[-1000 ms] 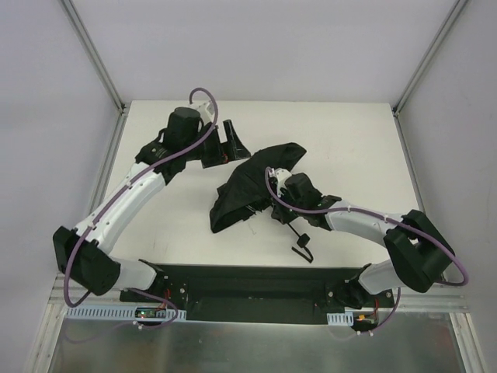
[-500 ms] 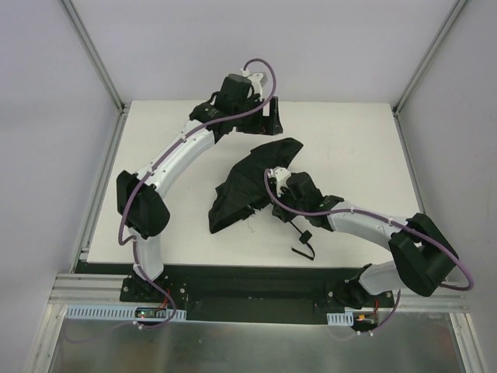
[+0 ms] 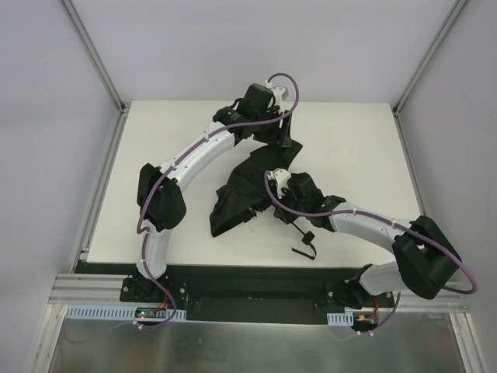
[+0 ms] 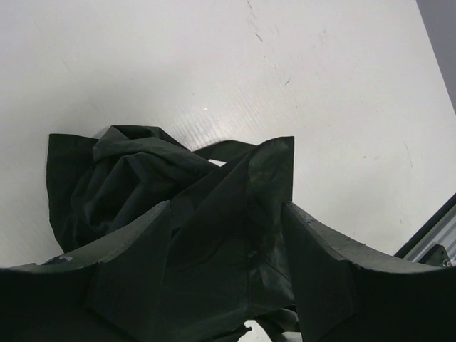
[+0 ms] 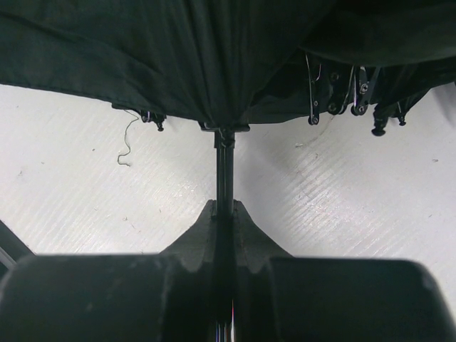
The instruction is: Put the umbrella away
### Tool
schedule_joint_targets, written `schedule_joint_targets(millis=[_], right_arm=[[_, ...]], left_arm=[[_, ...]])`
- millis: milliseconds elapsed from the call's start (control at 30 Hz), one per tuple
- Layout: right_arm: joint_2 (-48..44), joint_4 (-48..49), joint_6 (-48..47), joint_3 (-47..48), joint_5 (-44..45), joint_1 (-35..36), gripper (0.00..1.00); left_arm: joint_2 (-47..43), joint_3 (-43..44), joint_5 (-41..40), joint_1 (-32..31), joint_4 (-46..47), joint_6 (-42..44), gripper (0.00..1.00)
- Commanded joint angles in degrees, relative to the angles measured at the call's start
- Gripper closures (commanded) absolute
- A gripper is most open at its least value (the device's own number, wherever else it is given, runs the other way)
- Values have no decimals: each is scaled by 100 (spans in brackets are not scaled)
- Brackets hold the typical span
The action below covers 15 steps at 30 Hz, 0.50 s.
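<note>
Umbrella (image 3: 239, 190) fabric lies crumpled at the middle of the white counter (image 3: 349, 148) in the top view. It forms a dark, half-collapsed heap running from lower left to upper right.

At the heap's upper right end the left claw (image 3: 283, 141) hangs over the fabric. In the left wrist view this claw (image 4: 226, 221) is released. Its two fingers (image 4: 135, 249) stand well apart, with the black canopy (image 4: 142, 178) spread beneath and between them. Whether they touch the cloth cannot be told.

Just right of the canopy's middle in the top view, the right claw (image 3: 272, 204) sits against the underside of the umbrella. The right wrist view shows this claw (image 5: 224, 210) clenched on the thin shaft (image 5: 224, 164). The shaft rises from between the pressed-together fingers (image 5: 196, 235) straight into the folds above. Rib tips (image 5: 335, 107) dangle from the canopy edge at the upper right of that frame.

Lower right of the right claw in the top view, the small knob handle (image 3: 304, 238) rests on the counter. Its wrist cord (image 3: 301, 253) is looped just below it.
</note>
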Motion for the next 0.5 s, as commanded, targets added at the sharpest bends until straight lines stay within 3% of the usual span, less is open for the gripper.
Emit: schedule_joint_targets(millis=[0,67,167,200,233,467], right_arm=[[-337,181,-32,291,-45,59,100],[-355,164,-32,291,-27,68,100],[-363,85,-50,299,-1,77,100],[-381,76,-41,282,34,77,100],[-390,76,-6,256,61,85,100],[-373,41,179,194,368,85,100]], left_arm=[[116,219,40,-50,-113,-39,42],[186,280,111,-50,-122,-65,49],[213,403,41,-50,-140,-109,69],[195,473,23,-50,-148,-74,80],[178,552,-20,-41,-149,13,100],[-831,484,-679,144,-149,330,100]])
